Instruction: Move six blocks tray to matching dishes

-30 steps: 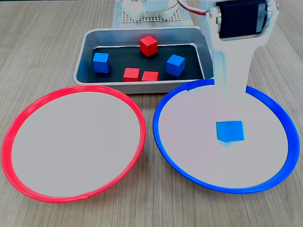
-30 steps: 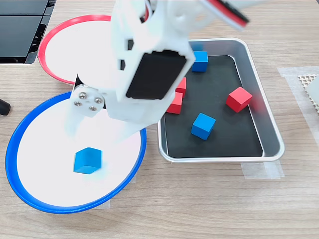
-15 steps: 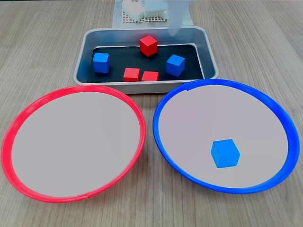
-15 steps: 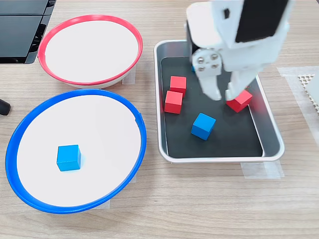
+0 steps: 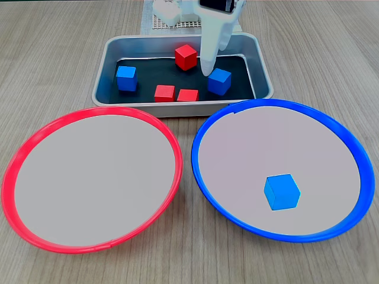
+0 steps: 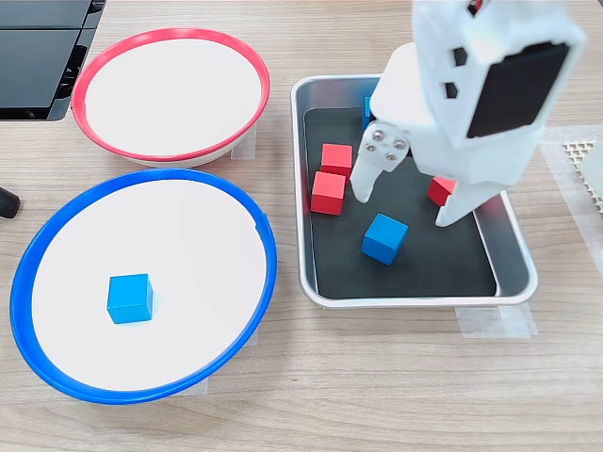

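Wood counter (image 6: 377,377) under me. My claw (image 6: 407,200) hangs spread apart, holding nothing, inside the tray (image 6: 513,273). A blue block (image 6: 384,237) sits just below it. I should drop straight down, one finger each side.

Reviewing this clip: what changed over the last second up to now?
The claw let go of a blue block in the blue-rimmed dish, swung to the tray, and now hangs open above another blue block. The dropped block settled. The tray's five blocks and the empty red-rimmed dish stayed put.
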You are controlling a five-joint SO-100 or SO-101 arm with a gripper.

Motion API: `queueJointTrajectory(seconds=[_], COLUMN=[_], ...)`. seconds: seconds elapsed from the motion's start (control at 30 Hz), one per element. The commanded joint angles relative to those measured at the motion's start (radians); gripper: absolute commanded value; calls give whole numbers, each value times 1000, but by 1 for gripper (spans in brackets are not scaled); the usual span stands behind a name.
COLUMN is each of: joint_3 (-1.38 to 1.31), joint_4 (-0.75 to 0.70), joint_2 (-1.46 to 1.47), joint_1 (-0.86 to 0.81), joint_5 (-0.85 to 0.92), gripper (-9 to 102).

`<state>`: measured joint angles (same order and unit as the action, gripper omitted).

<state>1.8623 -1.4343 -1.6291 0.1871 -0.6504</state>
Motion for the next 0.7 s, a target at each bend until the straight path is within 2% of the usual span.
queueJointTrajectory(seconds=[0.0,0.1,0.33,0.4,0.6,0.67], joint_3=[-17,15,38,25,-239,-428], joint_4=[51,153,175,141,-135,-166], joint_2=[11,61,98,80,-28,-41], joint_1=[5,-15,-5,0,9,20], joint_5=[-12,-8,41,84,273,308], gripper=[25,22,7,0,0,0])
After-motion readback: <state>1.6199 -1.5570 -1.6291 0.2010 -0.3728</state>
